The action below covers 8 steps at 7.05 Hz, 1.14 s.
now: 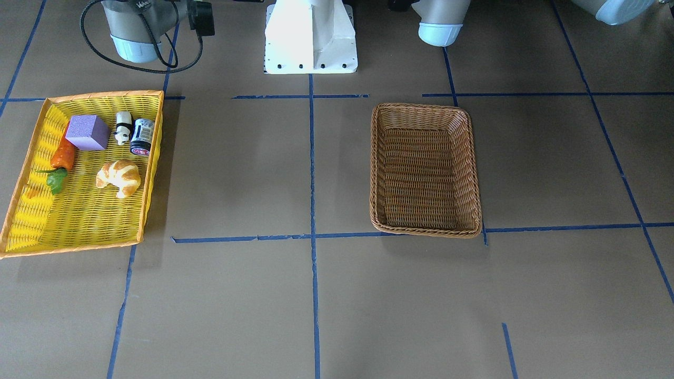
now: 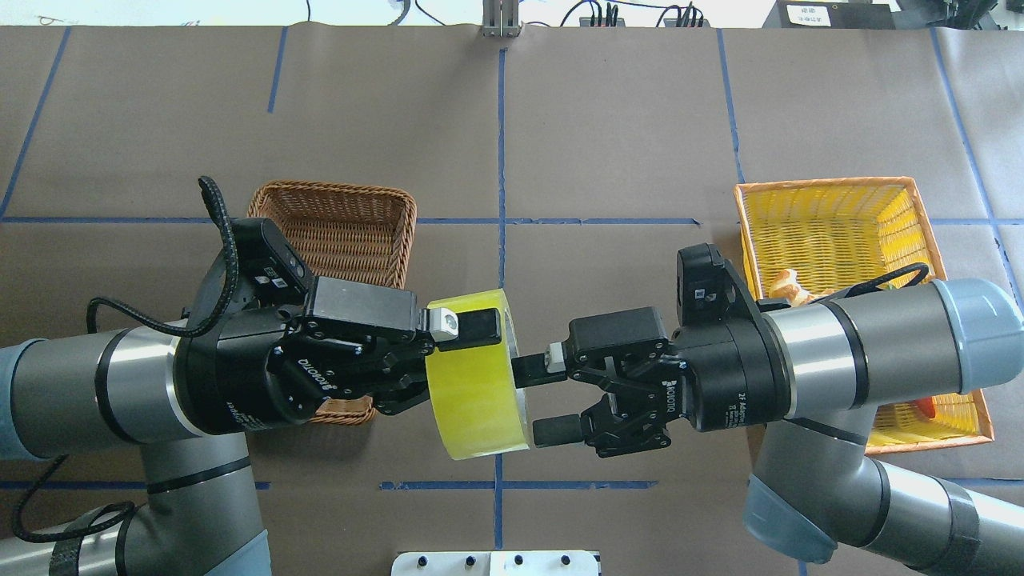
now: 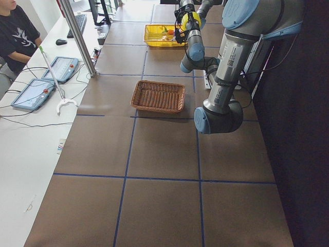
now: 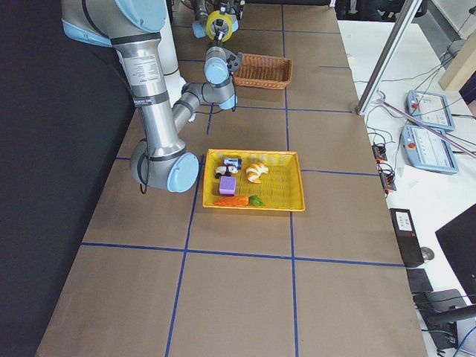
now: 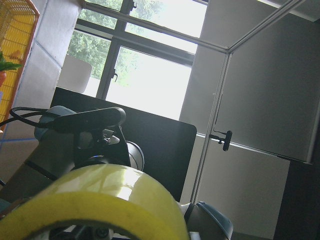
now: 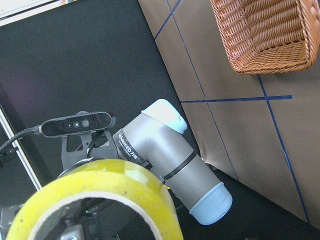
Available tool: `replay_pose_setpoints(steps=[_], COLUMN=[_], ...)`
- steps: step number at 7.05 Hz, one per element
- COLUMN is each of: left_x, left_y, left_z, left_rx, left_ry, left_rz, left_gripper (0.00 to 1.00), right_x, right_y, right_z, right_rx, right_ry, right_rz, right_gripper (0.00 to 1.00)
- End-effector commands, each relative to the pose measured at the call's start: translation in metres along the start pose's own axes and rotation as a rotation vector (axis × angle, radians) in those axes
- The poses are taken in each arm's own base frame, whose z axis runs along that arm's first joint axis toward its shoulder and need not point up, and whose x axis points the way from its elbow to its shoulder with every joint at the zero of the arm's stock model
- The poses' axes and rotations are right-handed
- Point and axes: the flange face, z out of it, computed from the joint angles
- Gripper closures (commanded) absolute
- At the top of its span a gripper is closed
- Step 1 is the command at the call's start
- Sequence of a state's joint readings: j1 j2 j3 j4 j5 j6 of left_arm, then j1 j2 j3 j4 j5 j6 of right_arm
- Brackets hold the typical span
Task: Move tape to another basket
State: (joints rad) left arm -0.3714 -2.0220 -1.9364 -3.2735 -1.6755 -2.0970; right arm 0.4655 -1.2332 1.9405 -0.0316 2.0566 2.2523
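Note:
The yellow tape roll (image 2: pixel 476 392) hangs in the air over the table's middle, between the two grippers. My left gripper (image 2: pixel 448 364) is shut on the tape, with one finger (image 2: pixel 468 324) over its outer rim. My right gripper (image 2: pixel 544 400) is open, and its fingertips are at the roll's right face. The tape fills the bottom of the left wrist view (image 5: pixel 100 200) and the right wrist view (image 6: pixel 100 195). The brown wicker basket (image 2: pixel 332 190) stands empty behind my left wrist and shows in the front view (image 1: pixel 424 108) too.
A flat yellow tray (image 1: pixel 105 95) lies on my right side. It holds a croissant (image 1: pixel 119 177), a purple block (image 1: pixel 88 132), a carrot (image 1: pixel 63 155), a panda toy (image 1: pixel 123 127) and a small jar (image 1: pixel 142 136). Blue tape lines cross the brown table.

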Motion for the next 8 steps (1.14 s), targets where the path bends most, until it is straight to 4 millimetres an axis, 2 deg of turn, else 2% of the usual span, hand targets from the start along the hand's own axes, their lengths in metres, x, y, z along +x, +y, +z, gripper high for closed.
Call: replay_pose_setpoints(steps=[1,2,4,5,7,8], left_x=[0.002,0.008,0.012,0.001,-0.004,-0.015], left_y=[0.0,0.003,-0.008,-0.023,-0.061,-0.075], left_z=[-0.002,-0.004,-0.012,-0.024,-0.019,-0.014], left_rx=[0.0,-0.006,0.019,0.077,0.242,0.308], left_ry=[0.001,0.011,-0.004,-0.086,-0.299,-0.469], left_rz=[0.002,0.005,0.054,0.063,0.101,0.154], left_gripper=[1.0,1.0,1.0,1.0,1.0,0.99], right_x=[0.009,0.018,0.004,0.003,0.003,0.009], right_y=[0.0,-0.002,-0.02,-0.035,-0.079,-0.092], right_z=[-0.014,-0.027,-0.05,-0.076,-0.128,-0.149], right_rx=[-0.008,0.001,0.069,0.138,0.248,0.295], right_ry=[-0.012,-0.008,-0.007,0.012,0.105,0.177], right_rz=[-0.008,-0.009,-0.035,-0.043,-0.119,-0.156], right_gripper=[0.0,0.0,0.0,0.0,0.0,0.0])
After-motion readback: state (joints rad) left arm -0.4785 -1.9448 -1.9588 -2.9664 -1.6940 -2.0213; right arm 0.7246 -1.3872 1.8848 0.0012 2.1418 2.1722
